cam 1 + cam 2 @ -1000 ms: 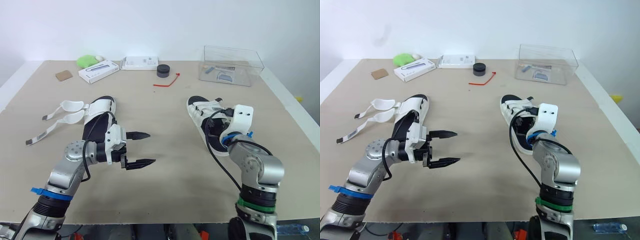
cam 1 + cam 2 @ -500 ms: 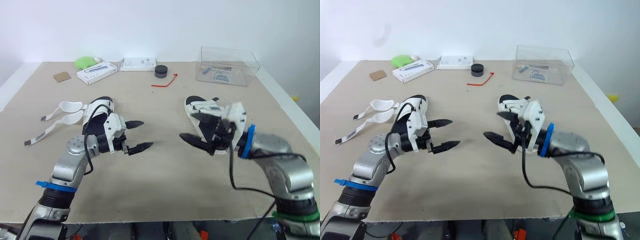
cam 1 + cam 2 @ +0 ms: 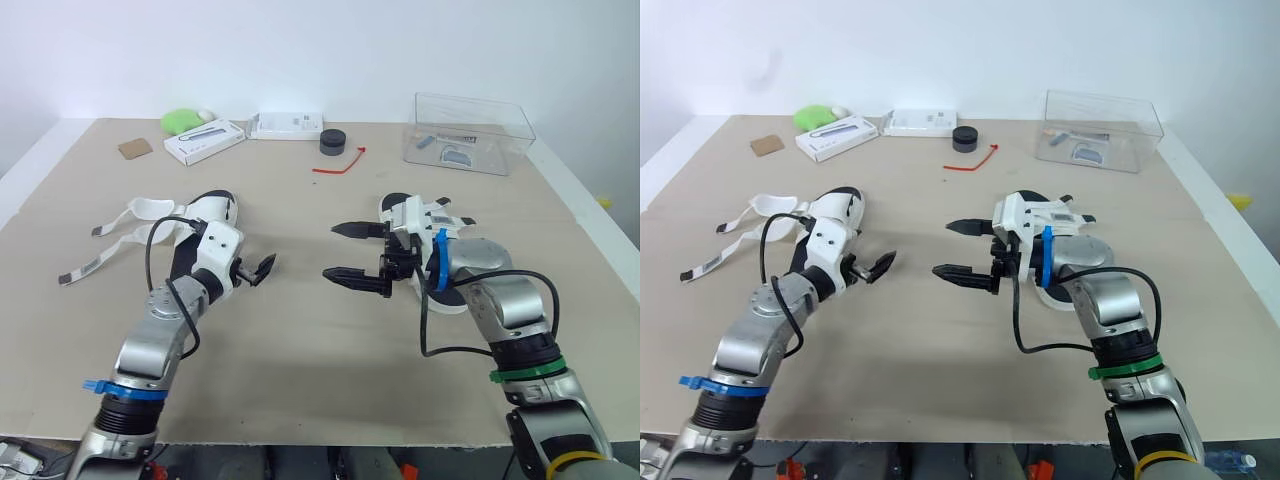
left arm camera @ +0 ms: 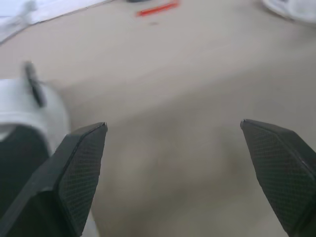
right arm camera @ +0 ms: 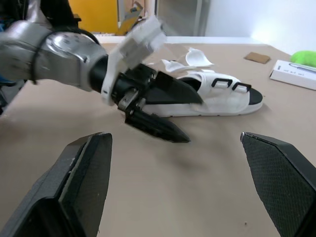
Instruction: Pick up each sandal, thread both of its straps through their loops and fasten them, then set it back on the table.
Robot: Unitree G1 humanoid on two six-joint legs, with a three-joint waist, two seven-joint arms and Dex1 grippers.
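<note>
You see a white-and-black sandal (image 5: 212, 101) on a tan table (image 3: 330, 370), a red cord (image 3: 340, 163), a green lump (image 3: 180, 121), a black puck (image 3: 332, 142), and black cross-hatched fingers (image 4: 79, 168).

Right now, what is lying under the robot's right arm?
A white sandal with a black footbed, on the table. Its far end and some straps show beyond the arm, which covers most of the rest, so whether the straps are fastened cannot be judged.

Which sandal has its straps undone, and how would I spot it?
Look at the left half of the table. The left sandal lies there, white with a black footbed. Unlike the right sandal, its two long white straps trail loose across the tabletop.
</note>
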